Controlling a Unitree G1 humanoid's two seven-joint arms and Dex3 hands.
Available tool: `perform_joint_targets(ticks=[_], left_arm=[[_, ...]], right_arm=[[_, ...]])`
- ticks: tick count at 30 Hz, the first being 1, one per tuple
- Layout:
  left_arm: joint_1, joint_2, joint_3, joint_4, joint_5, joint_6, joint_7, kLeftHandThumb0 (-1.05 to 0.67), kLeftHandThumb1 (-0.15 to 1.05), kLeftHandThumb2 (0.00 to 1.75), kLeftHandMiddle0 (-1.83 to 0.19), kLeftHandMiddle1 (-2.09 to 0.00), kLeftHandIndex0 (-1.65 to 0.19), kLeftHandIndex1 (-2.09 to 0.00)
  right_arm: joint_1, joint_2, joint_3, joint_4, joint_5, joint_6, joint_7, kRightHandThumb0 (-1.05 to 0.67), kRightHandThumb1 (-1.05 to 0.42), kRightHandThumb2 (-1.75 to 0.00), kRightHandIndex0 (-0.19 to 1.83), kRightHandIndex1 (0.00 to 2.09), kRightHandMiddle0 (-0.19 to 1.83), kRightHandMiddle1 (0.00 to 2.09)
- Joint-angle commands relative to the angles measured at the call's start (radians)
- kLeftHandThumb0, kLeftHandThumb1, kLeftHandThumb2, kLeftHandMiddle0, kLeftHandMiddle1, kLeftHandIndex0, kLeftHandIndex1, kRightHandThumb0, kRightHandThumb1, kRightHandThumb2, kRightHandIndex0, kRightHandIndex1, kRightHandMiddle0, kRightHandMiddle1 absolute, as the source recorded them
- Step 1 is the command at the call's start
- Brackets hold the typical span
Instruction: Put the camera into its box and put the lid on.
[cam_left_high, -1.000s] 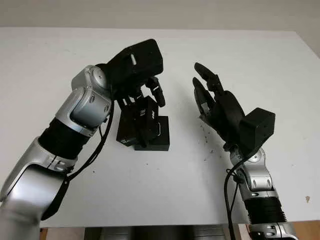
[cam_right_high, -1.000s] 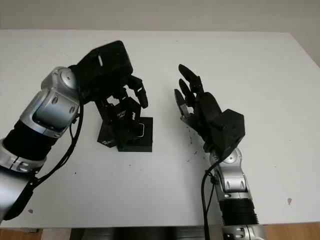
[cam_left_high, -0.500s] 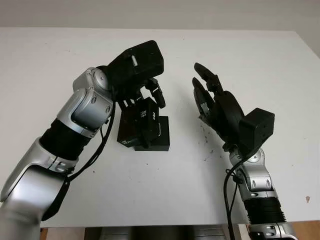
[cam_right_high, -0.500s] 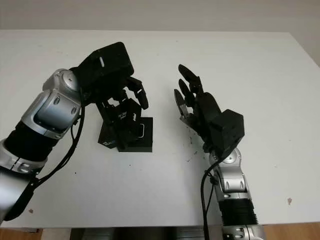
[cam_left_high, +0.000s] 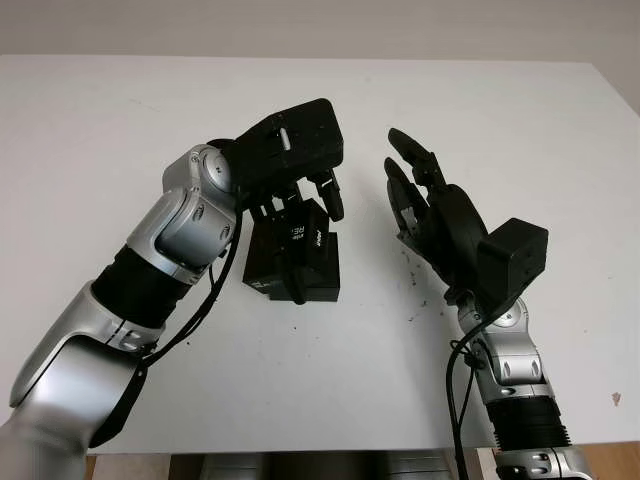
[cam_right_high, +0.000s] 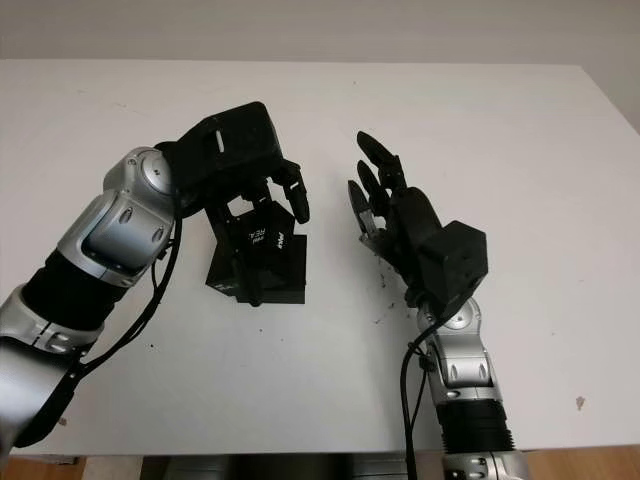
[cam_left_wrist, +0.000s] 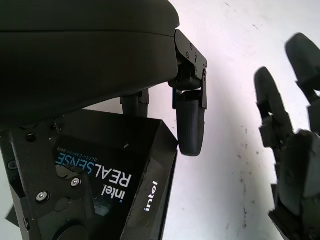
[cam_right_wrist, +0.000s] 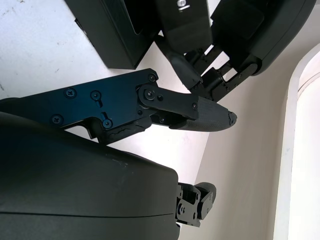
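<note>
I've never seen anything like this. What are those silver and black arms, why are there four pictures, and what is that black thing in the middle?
These are the two arms of a human-shaped robot, each ending in a black three-finger hand. The two wide pictures come from a pair of cameras on its head, looking down at a white table. The two close-up pictures come from small cameras at each wrist, so each shows its own hand up close.

The left hand grips a black lid printed "intel REALSENSE" and holds it tilted over a black box that stands on the table. The lid is not yet seated. I cannot tell whether the camera is inside.

The right hand is open, raised above the table beside the box, holding nothing.
</note>
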Motion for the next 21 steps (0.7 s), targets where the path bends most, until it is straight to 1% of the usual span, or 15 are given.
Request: perform_joint_targets(ticks=[1, 7, 9, 11, 12, 13, 14, 15, 16, 17, 18, 19, 20, 21], left_arm=[[0.013, -0.017, -0.005, -0.008, -0.008, -0.014, 0.000, -0.33, 1.05, 0.09, -0.79, -1.88, -0.46, -1.84], [0.027, -0.034, 0.000, 0.016, -0.012, -0.074, 0.014, -0.33, 1.05, 0.08, -0.75, -1.85, -0.41, -1.76], [0.035, -0.042, 0.000, 0.015, -0.013, -0.080, 0.019, -0.33, 1.05, 0.12, -0.71, -1.85, -0.39, -1.75], [0.045, -0.039, -0.011, 0.011, -0.001, -0.113, 0.028, -0.35, 1.05, 0.13, -0.66, -1.86, -0.37, -1.76], [0.050, -0.037, -0.019, 0.009, 0.009, -0.131, 0.033, -0.38, 1.05, 0.15, -0.60, -1.86, -0.34, -1.78], [0.051, -0.035, -0.031, 0.005, 0.024, -0.135, 0.034, -0.41, 1.05, 0.16, -0.49, -1.88, -0.23, -1.81], [0.050, -0.035, -0.040, -0.001, 0.037, -0.130, 0.032, -0.45, 1.05, 0.17, -0.36, -1.89, -0.06, -1.78], [0.050, -0.036, -0.048, -0.009, 0.047, -0.121, 0.028, -0.47, 1.05, 0.19, -0.24, -1.93, 0.06, -1.69], [0.050, -0.037, -0.053, -0.016, 0.055, -0.112, 0.025, -0.49, 1.05, 0.21, 0.02, -1.73, 0.14, -1.53], [0.053, -0.040, -0.053, -0.022, 0.058, -0.106, 0.023, -0.50, 1.05, 0.22, 0.10, -1.54, 0.16, -1.39], [0.056, -0.043, -0.052, -0.027, 0.061, -0.102, 0.024, -0.50, 1.05, 0.23, 0.12, -1.30, 0.18, -1.27], [0.057, -0.044, -0.053, -0.032, 0.064, -0.096, 0.022, -0.51, 1.05, 0.23, 0.11, -1.17, 0.19, -1.22], [0.059, -0.044, -0.053, -0.035, 0.066, -0.094, 0.022, -0.51, 1.05, 0.23, 0.12, -1.10, 0.19, -1.13], [0.059, -0.045, -0.053, -0.037, 0.067, -0.094, 0.022, -0.51, 1.05, 0.24, 0.16, -1.13, 0.19, -1.09]], right_arm=[[0.011, 0.003, 0.002, -0.014, 0.004, 0.000, 0.000, -0.65, -1.05, -0.56, 0.05, 0.06, -0.18, 0.50], [0.014, 0.006, 0.004, -0.016, 0.004, 0.009, -0.001, -0.65, -1.05, -0.57, 0.05, 0.06, -0.19, 0.51], [0.014, 0.005, 0.005, -0.015, 0.005, 0.012, 0.001, -0.66, -1.05, -0.56, 0.05, 0.06, -0.19, 0.51], [0.015, 0.007, 0.005, -0.019, 0.007, 0.018, 0.001, -0.66, -1.05, -0.56, 0.05, 0.06, -0.19, 0.51], [0.015, 0.006, 0.007, -0.019, 0.003, 0.016, -0.001, -0.65, -1.05, -0.57, 0.05, 0.06, -0.19, 0.51], [0.015, 0.005, 0.009, -0.020, 0.000, 0.016, -0.002, -0.65, -1.05, -0.57, 0.05, 0.06, -0.19, 0.51], [0.015, 0.005, 0.010, -0.021, -0.001, 0.018, -0.003, -0.65, -1.05, -0.57, 0.05, 0.06, -0.19, 0.52], [0.015, 0.004, 0.010, -0.021, -0.001, 0.020, -0.003, -0.66, -1.05, -0.57, 0.06, 0.06, -0.19, 0.52], [0.016, 0.005, 0.010, -0.022, 0.002, 0.021, -0.002, -0.66, -1.05, -0.57, 0.05, 0.06, -0.19, 0.52], [0.016, 0.005, 0.010, -0.020, 0.003, 0.020, -0.002, -0.66, -1.05, -0.57, 0.05, 0.06, -0.19, 0.52], [0.016, 0.005, 0.010, -0.017, 0.004, 0.018, -0.001, -0.66, -1.05, -0.57, 0.06, 0.06, -0.19, 0.52], [0.015, 0.004, 0.011, -0.015, 0.002, 0.014, -0.001, -0.66, -1.05, -0.57, 0.06, 0.06, -0.19, 0.52], [0.016, 0.002, 0.013, -0.016, -0.001, 0.014, -0.002, -0.66, -1.05, -0.57, 0.06, 0.06, -0.19, 0.52], [0.016, 0.002, 0.014, -0.018, -0.002, 0.016, -0.002, -0.66, -1.05, -0.57, 0.06, 0.06, -0.19, 0.52]])
